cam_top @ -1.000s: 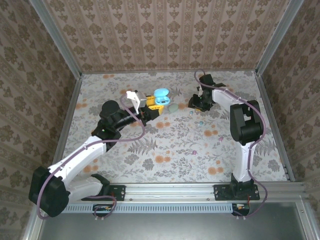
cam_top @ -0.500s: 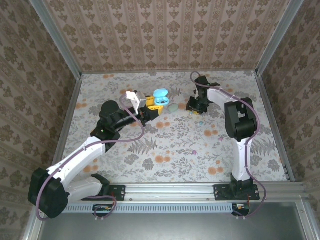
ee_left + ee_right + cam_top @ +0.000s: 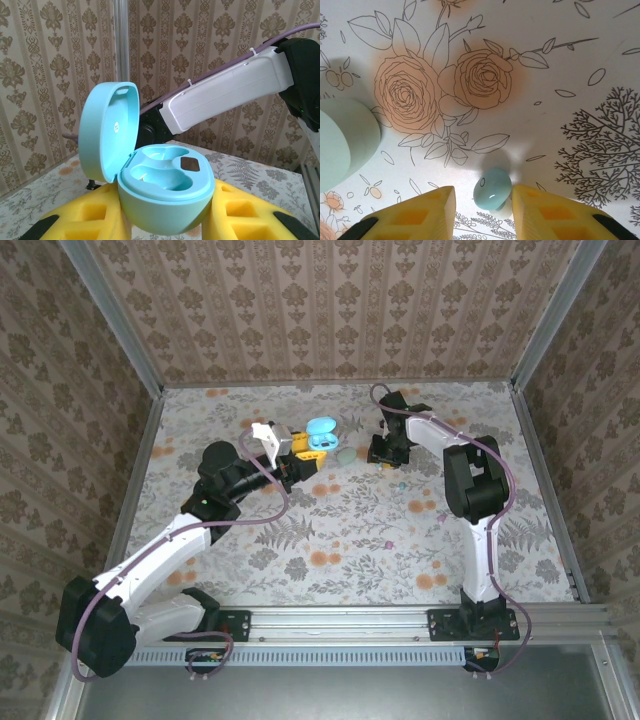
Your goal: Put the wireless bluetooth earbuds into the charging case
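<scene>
Earbud (image 3: pixel 492 194) lies inside open right claw (image 3: pixel 483 196), seemingly ungripped; left claw (image 3: pixel 167 220) clamps open case (image 3: pixel 165 182).

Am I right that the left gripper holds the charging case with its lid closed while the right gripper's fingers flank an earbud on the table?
No: the left wrist view shows the lid of the charging case open, not closed. Otherwise yes: the left gripper holds it, and the right gripper flanks an earbud on the table.
</scene>
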Available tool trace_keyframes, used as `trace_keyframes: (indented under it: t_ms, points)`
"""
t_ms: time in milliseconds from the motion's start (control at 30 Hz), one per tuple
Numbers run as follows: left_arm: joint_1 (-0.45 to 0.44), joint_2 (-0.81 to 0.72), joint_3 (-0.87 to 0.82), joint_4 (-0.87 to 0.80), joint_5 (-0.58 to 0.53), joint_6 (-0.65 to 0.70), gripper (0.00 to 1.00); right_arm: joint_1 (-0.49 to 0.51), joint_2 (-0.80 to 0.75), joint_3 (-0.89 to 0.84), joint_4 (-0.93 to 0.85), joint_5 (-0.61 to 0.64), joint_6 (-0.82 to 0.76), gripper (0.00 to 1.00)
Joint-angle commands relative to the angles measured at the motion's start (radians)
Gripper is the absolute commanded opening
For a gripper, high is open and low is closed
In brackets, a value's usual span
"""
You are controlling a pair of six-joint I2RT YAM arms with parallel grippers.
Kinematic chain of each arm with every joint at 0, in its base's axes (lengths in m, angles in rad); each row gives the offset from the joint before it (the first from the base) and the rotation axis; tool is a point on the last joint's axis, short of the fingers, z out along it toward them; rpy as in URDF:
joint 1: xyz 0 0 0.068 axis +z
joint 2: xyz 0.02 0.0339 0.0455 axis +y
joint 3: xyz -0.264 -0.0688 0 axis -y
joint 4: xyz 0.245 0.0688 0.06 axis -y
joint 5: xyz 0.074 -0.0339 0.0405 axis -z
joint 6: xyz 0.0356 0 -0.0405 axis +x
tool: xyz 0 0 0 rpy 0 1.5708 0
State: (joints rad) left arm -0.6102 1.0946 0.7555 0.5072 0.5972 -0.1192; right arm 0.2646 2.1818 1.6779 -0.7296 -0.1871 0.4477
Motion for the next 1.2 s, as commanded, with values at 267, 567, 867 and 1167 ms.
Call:
trace_keyframes:
  t_ms: [267,567,867,1167]
  points:
    - [-0.005,-0.016,0.019,0.015,-0.002,0.012,0.31,0.022,0.081,0.105,-0.091,0.089,0.006,0.34]
    - [-0.005,-0.018,0.016,0.014,-0.004,0.013,0.31,0.047,0.097,0.131,-0.110,0.119,-0.009,0.25]
    - [-0.005,-0.018,0.014,0.014,-0.006,0.015,0.31,0.061,0.108,0.150,-0.143,0.172,-0.051,0.25]
    - [-0.005,-0.024,0.008,0.013,-0.009,0.013,0.30,0.068,0.130,0.179,-0.180,0.198,-0.076,0.25]
